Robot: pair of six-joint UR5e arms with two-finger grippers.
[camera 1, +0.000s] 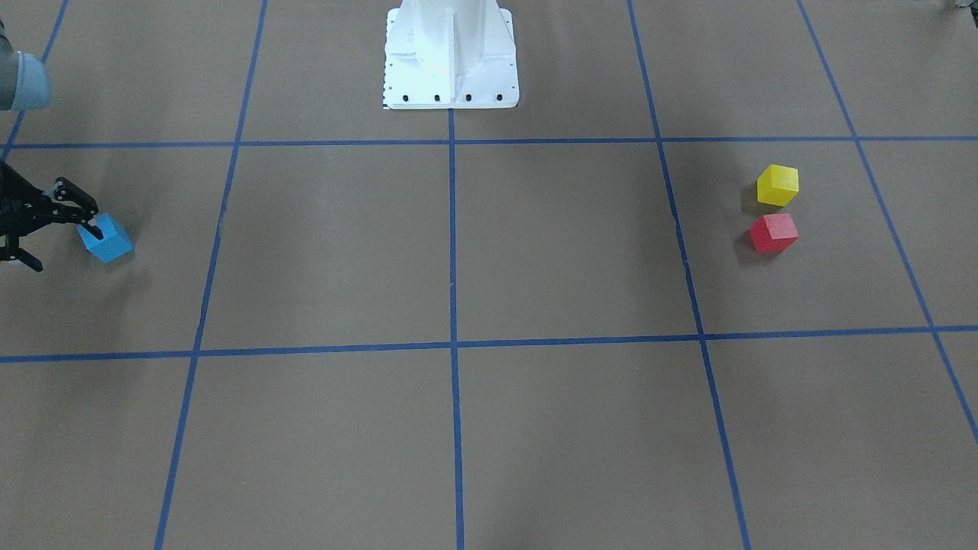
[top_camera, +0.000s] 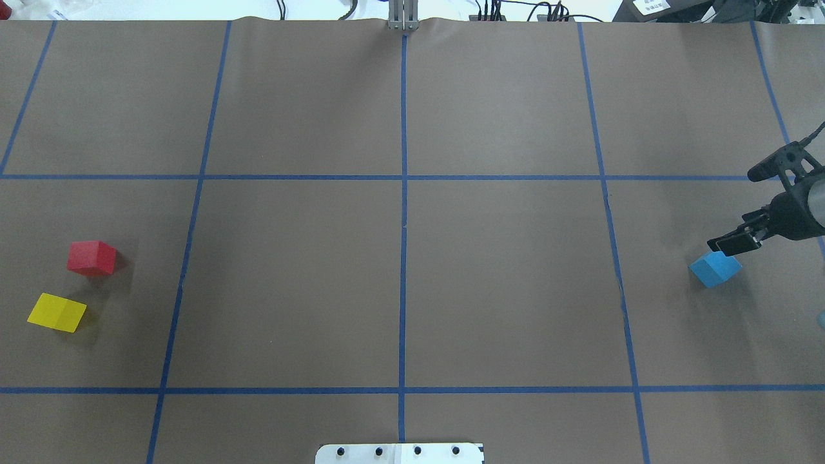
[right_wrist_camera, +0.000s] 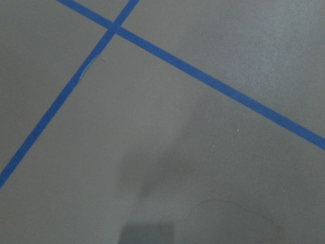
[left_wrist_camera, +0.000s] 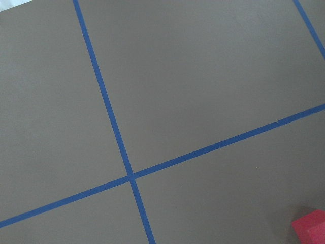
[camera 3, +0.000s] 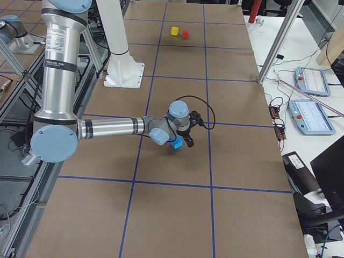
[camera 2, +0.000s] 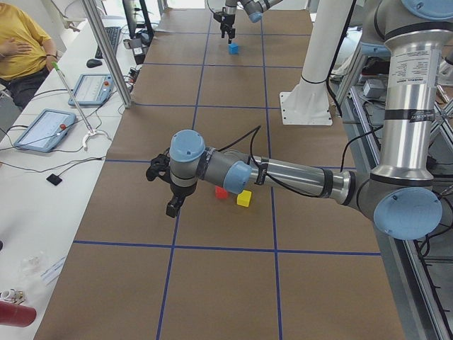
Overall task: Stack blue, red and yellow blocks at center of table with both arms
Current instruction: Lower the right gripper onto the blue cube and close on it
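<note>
Blue block sits at the left edge of the front-facing frame, well apart from the centre of the table, with the right pincer spread open and empty just beside it; next it likely must straddle the block and close.

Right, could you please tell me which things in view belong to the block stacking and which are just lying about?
For the job: blue block, at the open right gripper; red block; yellow block; left gripper, hovering near those two.
Just lying about: control tablet; red canister; cables.
</note>
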